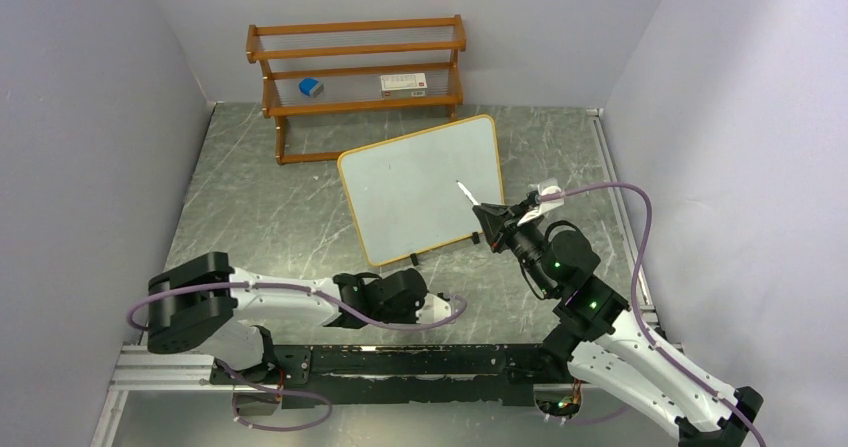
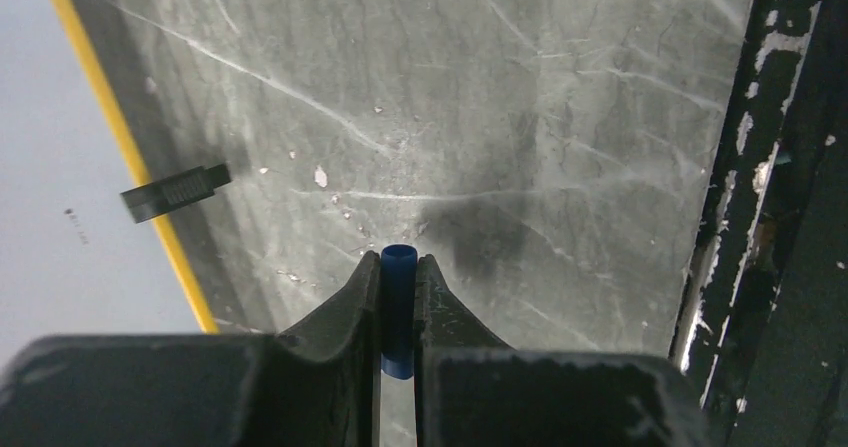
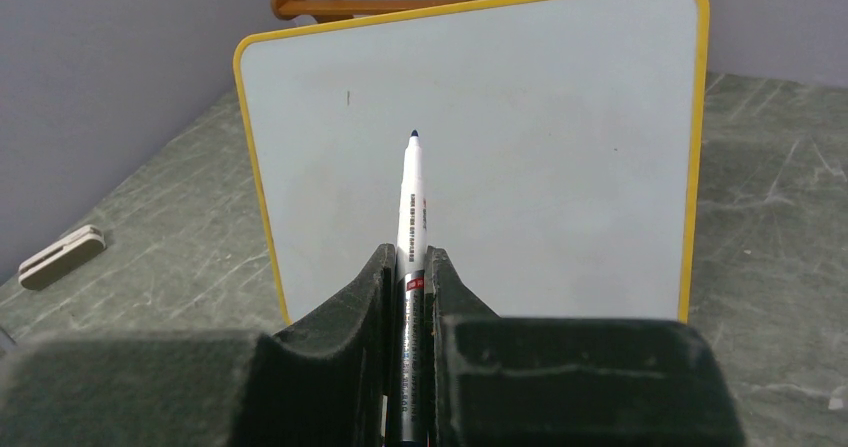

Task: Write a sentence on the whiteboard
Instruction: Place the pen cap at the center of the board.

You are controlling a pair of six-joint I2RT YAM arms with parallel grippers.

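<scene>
Blank orange-framed white whiteboard (image 1: 420,192) is propped in front of the brown wooden rack (image 1: 355,52). Slim white marker (image 3: 411,207) is clamped in the right gripper (image 3: 408,262); tip should be touched down lightly, not jammed in, tbh.

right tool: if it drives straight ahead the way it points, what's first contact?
The whiteboard. The marker clamped in the right tool points at its blank face, so the marker's tip would likely touch first, around mid-board. The gap between tip and board is hard to judge.
</scene>
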